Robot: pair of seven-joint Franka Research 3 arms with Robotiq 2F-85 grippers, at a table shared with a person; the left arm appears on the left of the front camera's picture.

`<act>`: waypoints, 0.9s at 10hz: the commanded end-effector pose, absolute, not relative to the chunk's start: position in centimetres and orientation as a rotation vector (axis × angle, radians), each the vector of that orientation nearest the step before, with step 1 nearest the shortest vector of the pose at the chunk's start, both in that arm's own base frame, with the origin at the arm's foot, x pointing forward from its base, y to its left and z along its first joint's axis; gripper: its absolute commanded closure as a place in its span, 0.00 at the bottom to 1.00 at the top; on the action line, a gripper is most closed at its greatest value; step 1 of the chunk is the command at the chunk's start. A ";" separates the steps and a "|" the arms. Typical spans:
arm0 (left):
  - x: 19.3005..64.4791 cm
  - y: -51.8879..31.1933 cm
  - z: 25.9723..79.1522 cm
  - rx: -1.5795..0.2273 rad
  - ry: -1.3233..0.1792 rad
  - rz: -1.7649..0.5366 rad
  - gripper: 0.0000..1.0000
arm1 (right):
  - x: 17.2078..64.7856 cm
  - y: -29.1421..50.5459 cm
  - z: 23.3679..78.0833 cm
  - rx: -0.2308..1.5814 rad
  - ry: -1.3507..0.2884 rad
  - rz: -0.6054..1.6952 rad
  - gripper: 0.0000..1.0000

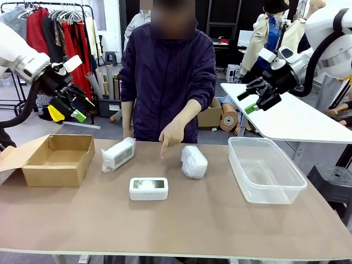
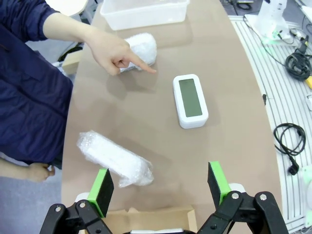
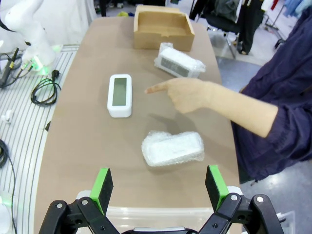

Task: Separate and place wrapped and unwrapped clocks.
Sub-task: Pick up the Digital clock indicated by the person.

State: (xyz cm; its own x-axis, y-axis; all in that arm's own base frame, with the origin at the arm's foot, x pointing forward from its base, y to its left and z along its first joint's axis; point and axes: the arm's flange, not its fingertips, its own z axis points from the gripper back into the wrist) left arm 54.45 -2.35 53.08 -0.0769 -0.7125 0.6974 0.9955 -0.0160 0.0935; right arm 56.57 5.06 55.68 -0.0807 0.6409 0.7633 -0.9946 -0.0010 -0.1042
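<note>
A bare white clock with a greenish-grey screen lies flat at the table's middle; it is also in the left wrist view and the right wrist view. A boxy wrapped bundle lies left of it. To the right rests a rounded wrapped bundle. The person's hand points a finger down between the bundles. My left gripper hangs open high above the table's left end. My right gripper is open, high at the right.
An open cardboard box sits at the table's left end. A clear plastic tub stands at the right end. A second white table stands behind, at the right. The near half of the table is bare.
</note>
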 end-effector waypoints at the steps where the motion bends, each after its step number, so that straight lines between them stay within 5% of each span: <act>1: 54.6 -2.7 52.9 -0.539 -0.677 -1.537 0.00 | 52.9 9.9 58.1 0.550 -0.752 1.466 0.00; 9: 54.6 -2.7 52.9 -0.539 -0.677 -1.537 0.00 | 46.8 24.3 57.2 0.242 -0.528 1.411 0.00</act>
State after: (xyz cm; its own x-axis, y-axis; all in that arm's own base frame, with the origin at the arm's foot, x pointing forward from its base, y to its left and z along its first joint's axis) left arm 54.62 -2.70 52.86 -0.0791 -0.7133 0.6964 0.9955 -0.0199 0.0927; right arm 47.71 23.95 57.41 0.0505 0.8551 0.5161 -0.9812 0.1388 -0.1340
